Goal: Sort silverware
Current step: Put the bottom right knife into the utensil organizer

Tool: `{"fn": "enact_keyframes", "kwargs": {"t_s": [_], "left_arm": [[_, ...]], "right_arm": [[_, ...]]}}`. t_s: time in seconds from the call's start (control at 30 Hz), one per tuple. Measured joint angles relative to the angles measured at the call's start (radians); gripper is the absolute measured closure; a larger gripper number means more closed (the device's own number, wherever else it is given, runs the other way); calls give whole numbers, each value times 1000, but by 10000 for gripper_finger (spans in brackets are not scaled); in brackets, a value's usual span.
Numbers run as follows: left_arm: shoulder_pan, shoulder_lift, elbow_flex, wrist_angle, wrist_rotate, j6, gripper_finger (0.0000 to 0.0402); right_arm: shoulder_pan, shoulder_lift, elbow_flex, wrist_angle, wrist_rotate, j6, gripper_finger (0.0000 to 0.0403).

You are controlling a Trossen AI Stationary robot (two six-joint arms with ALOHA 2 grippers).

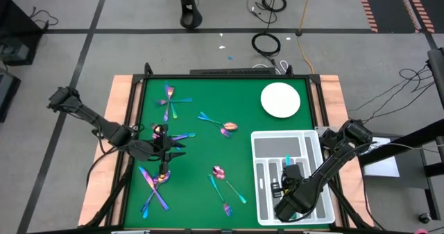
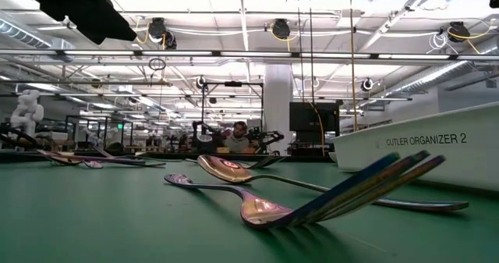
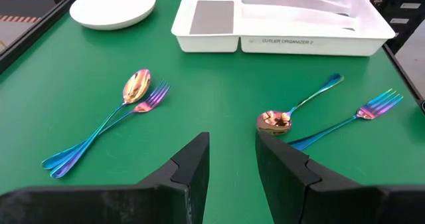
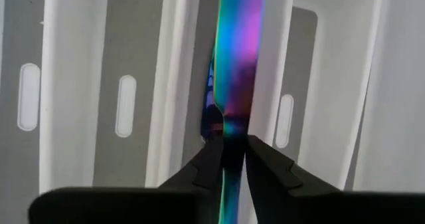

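Iridescent forks and spoons lie scattered flat on the green mat (image 1: 139, 123): a pair (image 1: 170, 101) far left, a spoon and fork (image 1: 220, 125) mid-table, crossed pieces (image 1: 154, 187) near left, another spoon and fork (image 1: 223, 182) near the middle. My left gripper (image 1: 164, 151) hovers open over the mat's left part; in its wrist view its fingers (image 3: 232, 164) face a spoon (image 3: 275, 121) and a fork (image 3: 372, 110). My right gripper (image 1: 286, 182) is over the white tray (image 1: 260, 147), shut on a flat iridescent knife (image 4: 236, 44). My right gripper pinches the knife's flat strip (image 4: 232, 121) between its two fingers, coming from above and pointing down. The strip runs on past the fingers on both sides, in line with the tray's long slots. It is lifted clear above the slots (image 4: 126, 104). Which end of the knife this is, I cannot tell.
A round white plate (image 1: 280, 99) sits at the far right of the mat, beyond the tray. The tray, marked CUTLER ORGANIZER 2 (image 2: 425, 140), holds another dark piece (image 1: 272, 170) in a slot. Raised rails edge the mat. Bare green mat lies between the scattered pieces.
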Motion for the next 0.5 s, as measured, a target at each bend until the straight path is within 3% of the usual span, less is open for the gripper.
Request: {"fn": "enact_keyframes", "kwargs": {"t_s": [0.5], "left_arm": [[0,0,0,0,0,0,277]], "right_arm": [[-4,-27,7,-5,-2,-40,330]]}}
